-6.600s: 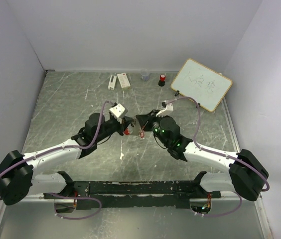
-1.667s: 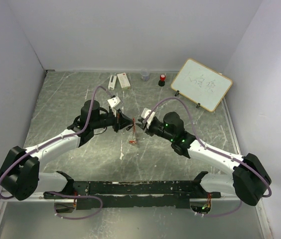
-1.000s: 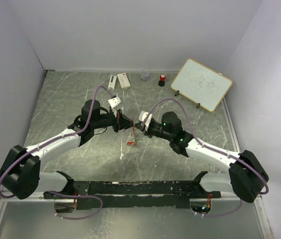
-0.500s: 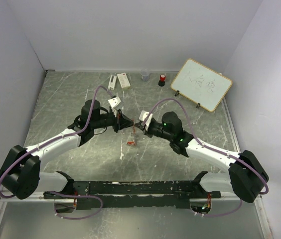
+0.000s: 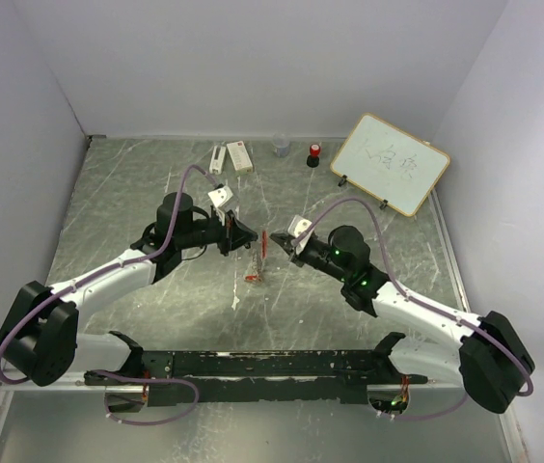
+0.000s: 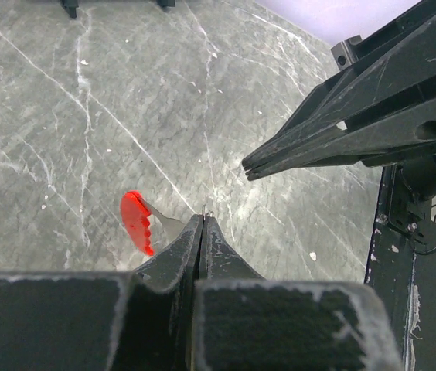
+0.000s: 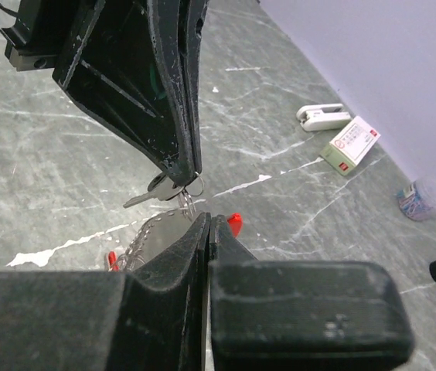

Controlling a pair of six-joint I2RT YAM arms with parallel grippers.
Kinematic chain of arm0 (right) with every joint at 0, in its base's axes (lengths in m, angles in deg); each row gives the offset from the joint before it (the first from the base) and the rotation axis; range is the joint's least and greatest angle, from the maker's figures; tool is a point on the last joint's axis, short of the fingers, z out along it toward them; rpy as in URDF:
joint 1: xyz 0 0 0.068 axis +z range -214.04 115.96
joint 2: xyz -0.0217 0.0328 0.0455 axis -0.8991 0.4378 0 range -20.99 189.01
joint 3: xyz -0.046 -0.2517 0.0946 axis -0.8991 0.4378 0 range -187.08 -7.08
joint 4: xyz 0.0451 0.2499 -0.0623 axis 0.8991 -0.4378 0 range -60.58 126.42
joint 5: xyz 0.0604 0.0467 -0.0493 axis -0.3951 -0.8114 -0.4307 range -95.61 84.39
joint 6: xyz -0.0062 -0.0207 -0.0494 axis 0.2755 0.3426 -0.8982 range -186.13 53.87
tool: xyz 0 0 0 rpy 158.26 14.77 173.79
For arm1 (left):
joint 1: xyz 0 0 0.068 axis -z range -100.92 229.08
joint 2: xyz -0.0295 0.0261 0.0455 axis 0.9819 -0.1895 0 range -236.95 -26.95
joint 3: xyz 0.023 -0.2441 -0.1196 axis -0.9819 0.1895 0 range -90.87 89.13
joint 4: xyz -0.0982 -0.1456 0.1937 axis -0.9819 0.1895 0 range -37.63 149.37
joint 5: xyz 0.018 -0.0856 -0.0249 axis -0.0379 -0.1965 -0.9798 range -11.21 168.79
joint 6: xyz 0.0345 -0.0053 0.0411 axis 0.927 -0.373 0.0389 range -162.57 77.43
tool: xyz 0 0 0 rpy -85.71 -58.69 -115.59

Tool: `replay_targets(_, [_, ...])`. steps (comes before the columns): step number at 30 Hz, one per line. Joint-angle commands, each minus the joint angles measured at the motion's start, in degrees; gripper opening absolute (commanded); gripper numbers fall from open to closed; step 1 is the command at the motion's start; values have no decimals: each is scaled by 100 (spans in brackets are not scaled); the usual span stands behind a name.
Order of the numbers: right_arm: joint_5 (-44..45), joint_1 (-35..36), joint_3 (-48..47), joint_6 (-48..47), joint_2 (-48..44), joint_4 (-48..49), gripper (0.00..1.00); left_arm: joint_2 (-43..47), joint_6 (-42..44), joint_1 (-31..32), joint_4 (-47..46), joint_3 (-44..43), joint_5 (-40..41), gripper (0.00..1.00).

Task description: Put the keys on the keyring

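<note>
My left gripper (image 5: 254, 242) (image 6: 204, 218) is shut on the keyring's thin silver loop (image 7: 195, 185), held above the table. Under its tip hangs the black-headed key (image 7: 156, 189). The chain (image 7: 152, 232) runs down to the curved red plastic piece (image 5: 253, 277). The red-headed key (image 6: 135, 222) (image 5: 264, 241) sits beside the left fingertip, its blade running behind the finger, so I cannot tell whether it is on the loop. My right gripper (image 5: 280, 247) (image 7: 208, 220) is shut with nothing between its tips, a short gap from the left gripper.
A small whiteboard (image 5: 390, 162) leans at the back right. Along the back wall lie a white stapler (image 5: 217, 157), a white box (image 5: 239, 155), a clear cup (image 5: 281, 147) and a red-topped black cylinder (image 5: 313, 154). A white scrap (image 5: 236, 302) lies nearer the bases.
The right gripper has shut and drawn back to the right, away from the left gripper's tip. The red key now shows between the two. The left arm has barely moved.
</note>
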Motion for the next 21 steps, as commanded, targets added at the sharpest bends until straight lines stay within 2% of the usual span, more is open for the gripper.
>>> replay_targets(1, [83, -56, 120, 114, -174, 361, 0, -53, -100, -53, -407, -58, -148, 7])
replay_targets(4, [111, -53, -25, -3, -133, 43, 0, -58, -120, -55, -443, -39, -163, 7])
replay_targets(6, [138, -53, -215, -92, -49, -351, 14, -48, -108, -52, -437, -55, -163, 7])
replay_targets(10, [-119, -60, -349, -294, 45, -705, 28, -45, -73, -54, -373, -99, -199, 7])
replay_targets(21, [-829, -60, -557, -473, 574, -652, 29, -54, 2, -52, -299, -133, -365, 7])
